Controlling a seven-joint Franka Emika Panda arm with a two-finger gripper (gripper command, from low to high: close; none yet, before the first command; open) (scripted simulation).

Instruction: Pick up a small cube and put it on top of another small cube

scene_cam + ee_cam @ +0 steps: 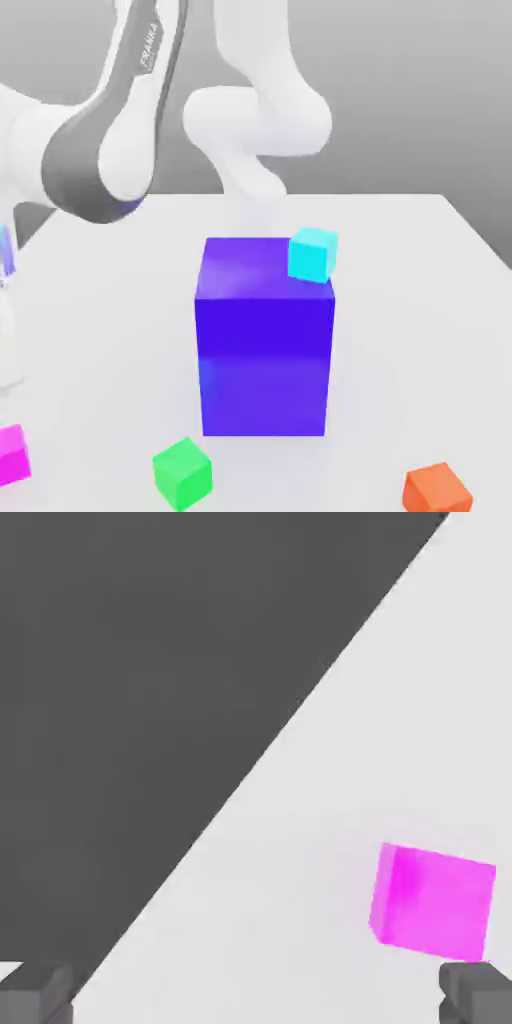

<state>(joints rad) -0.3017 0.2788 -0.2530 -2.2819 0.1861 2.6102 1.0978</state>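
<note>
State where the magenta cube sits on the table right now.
In the exterior view the magenta cube lies at the table's near-left corner, left of the green cube.

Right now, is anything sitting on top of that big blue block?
A cyan cube shows at the big blue block's upper back corner; whether it rests on top or stands behind it, I can't tell. The table just behind the block is hidden.
</note>
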